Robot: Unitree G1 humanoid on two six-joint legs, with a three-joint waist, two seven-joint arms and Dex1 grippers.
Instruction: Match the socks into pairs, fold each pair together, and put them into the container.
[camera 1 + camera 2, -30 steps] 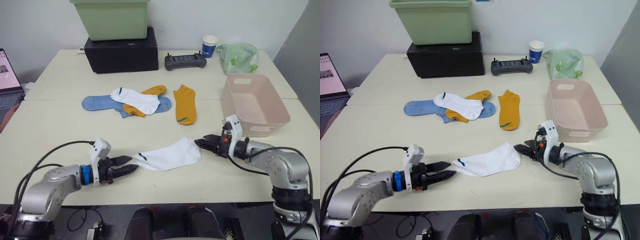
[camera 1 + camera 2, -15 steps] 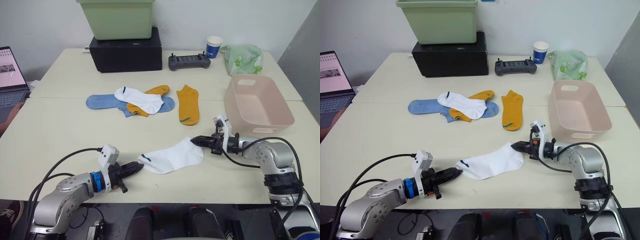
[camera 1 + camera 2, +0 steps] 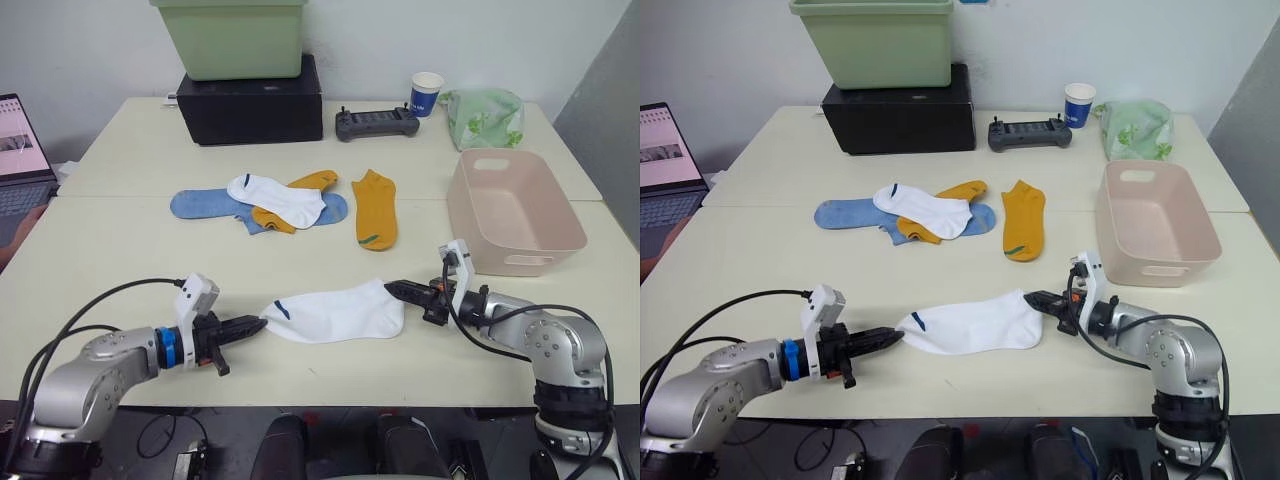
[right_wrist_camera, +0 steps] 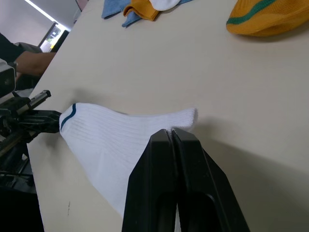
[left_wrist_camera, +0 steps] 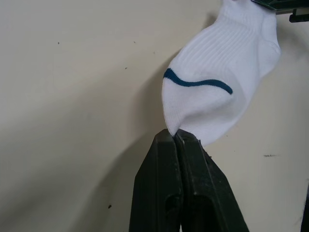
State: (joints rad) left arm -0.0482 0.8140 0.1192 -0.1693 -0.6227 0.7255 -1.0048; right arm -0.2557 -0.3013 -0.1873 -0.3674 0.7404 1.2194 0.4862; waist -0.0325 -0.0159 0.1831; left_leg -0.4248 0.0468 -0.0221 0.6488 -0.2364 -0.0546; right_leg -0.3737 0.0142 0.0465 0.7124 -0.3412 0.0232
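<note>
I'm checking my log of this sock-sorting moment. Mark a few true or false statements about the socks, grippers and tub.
1. Both grippers pinch the same white knit sock, the left gripper at one end and the right gripper at the other. True.
2. The pale pink plastic tub already holds a folded pair. False: it is empty.
3. A second white sock lies on top of the blue and orange socks. True.
4. The lone mustard-orange sock lies inside the tub. False: it lies on the table.
</note>
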